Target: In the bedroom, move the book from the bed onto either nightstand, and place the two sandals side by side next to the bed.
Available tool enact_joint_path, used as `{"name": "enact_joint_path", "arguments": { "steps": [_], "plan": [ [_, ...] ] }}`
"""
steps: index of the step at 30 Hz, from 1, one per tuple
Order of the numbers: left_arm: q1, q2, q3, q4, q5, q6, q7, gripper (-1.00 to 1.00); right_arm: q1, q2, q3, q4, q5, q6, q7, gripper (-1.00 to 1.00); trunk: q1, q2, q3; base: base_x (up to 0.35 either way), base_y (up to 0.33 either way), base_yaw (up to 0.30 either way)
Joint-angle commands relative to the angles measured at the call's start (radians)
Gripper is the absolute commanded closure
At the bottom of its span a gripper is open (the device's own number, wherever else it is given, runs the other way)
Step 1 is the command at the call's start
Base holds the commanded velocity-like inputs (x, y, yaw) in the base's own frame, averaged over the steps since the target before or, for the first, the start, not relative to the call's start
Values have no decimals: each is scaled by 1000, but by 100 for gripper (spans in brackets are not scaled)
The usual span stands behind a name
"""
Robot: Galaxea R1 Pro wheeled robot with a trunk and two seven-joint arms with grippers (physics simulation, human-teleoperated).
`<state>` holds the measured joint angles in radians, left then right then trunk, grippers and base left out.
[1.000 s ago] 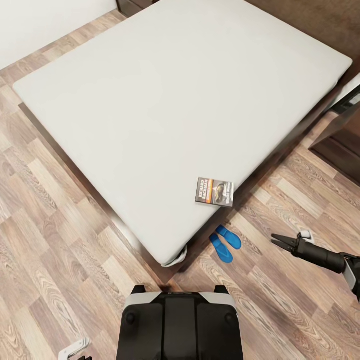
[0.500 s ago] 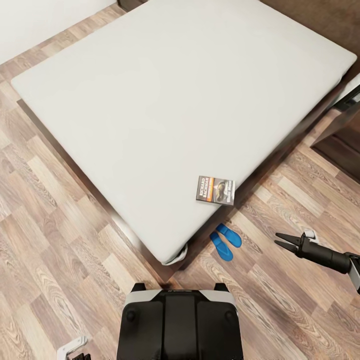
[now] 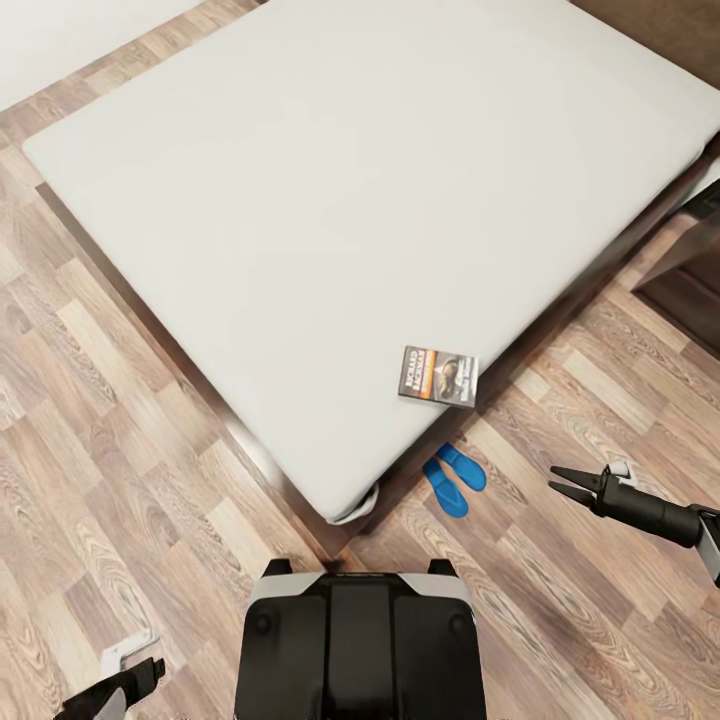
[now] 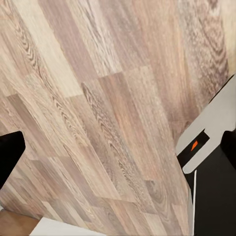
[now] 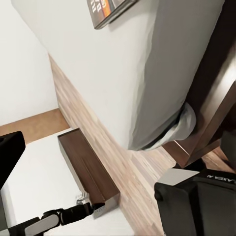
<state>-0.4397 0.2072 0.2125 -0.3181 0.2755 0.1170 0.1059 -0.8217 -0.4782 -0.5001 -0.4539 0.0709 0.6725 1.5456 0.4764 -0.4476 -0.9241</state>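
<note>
Left gripper [image 3: 150, 668] has risen into view, fingers cropped

Book on bed, sandals on floor beside it
The book [image 3: 438, 375] lies on the bed [image 3: 330, 200] near its right edge; the sandals [image 3: 453, 478] lie together on the floor [image 3: 120, 400] just nearer, touching

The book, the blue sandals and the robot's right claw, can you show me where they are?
book [image 3: 438, 375], head view, middle of its dark cover, near the bed's edge.
sandals [image 3: 453, 480], head view, between the pair's two blue soles, on the floor.
right gripper [image 3: 565, 484], head view, midway between its open fingertips.
</note>
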Motion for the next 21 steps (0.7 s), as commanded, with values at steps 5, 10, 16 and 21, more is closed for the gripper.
{"name": "enact_joint_path", "arguments": {
  "steps": [5,10,16,21],
  "plan": [
    [-35,16,-1,-3,11,1,34,-100,-1,2,-5,0,7,10,6,-100,0,-1,-9,0,0,69],
    [-52,29,-2,-3,11,-11,95,-100,-1,1,-5,0,7,7,6,-100,0,-1,-17,0,0,69],
    [-60,54,-1,0,10,-51,187,-100,-1,0,-5,-2,7,2,7,-100,0,-1,-27,0,0,72],
    [-62,62,-2,1,10,-64,211,-100,-1,0,-6,-9,7,0,7,-100,0,-1,-35,0,0,75]
  ]
}}
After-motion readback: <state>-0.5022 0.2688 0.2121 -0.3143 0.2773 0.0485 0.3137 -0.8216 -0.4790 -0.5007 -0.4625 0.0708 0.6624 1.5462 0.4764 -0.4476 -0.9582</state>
